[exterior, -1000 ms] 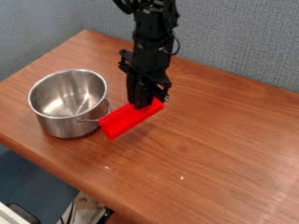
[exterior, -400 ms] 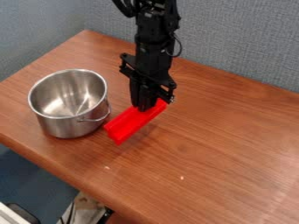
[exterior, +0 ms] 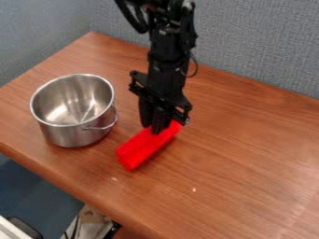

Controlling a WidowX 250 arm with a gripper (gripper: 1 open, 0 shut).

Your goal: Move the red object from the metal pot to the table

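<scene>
The metal pot (exterior: 74,110) stands empty at left, the red object (exterior: 147,147) is being lowered to the table (exterior: 249,168) just beside it, and the gripper (exterior: 159,127), whose jaws still hold the object, should set it down and release fully before rising straight.

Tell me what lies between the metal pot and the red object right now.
Only bare table: in the camera view, a strip of wood separates the metal pot from the red object, which is held tilted in the gripper.
</scene>
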